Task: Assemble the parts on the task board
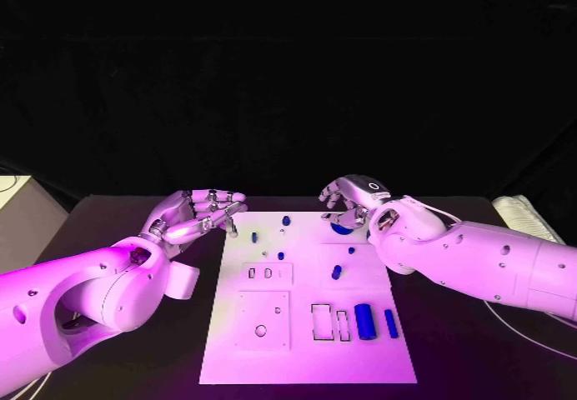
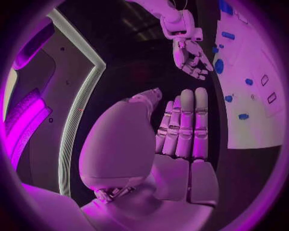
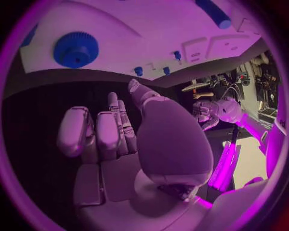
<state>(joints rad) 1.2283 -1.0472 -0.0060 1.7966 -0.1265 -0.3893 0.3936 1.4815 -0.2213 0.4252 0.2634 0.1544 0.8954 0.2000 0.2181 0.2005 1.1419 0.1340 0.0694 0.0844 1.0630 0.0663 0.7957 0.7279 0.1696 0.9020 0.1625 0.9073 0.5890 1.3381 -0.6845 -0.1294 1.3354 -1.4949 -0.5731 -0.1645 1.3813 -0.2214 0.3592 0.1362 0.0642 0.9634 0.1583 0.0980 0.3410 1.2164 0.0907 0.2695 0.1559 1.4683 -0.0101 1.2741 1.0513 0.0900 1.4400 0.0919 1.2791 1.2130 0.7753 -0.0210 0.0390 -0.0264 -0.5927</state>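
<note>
Head view: the board (image 1: 308, 350) lies flat in the middle of the table (image 1: 469, 358), with small blue parts scattered over it. Two upright-looking pegs (image 1: 286, 221) stand near the far edge, a short cylinder (image 1: 364, 321) and a thinner one (image 1: 391, 322) lie by the slots near the front, and a round knob (image 1: 342, 227) sits at the far right, half covered by the right robot hand (image 1: 353, 198). The left robot hand (image 1: 198, 212) hovers just beside the board's far-left corner with its fingers loosely bent and nothing in them. The parts look like small, stiff, light plastic; smooth cylinders may roll or slip, so pinching across the middle seems safest. Whether the right fingers touch the knob is hidden.

Left wrist view: the left robot hand (image 2: 175, 139) is flat, fingers straight and together, empty. Across the table, the right robot hand (image 2: 191, 57) hangs with its fingers spread above the board (image 2: 256, 130), near the knob (image 2: 219, 66). It appears to hold nothing.

Right wrist view: the right robot hand (image 3: 120, 139) is open and empty, fingers partly bent. The knob (image 3: 76, 49) lies on the board (image 3: 156, 33), apart from the fingertips. Its ribbed rim should give grip for a grasp around the edge. Another cylinder (image 3: 212, 13) is cut off at the rim.
</note>
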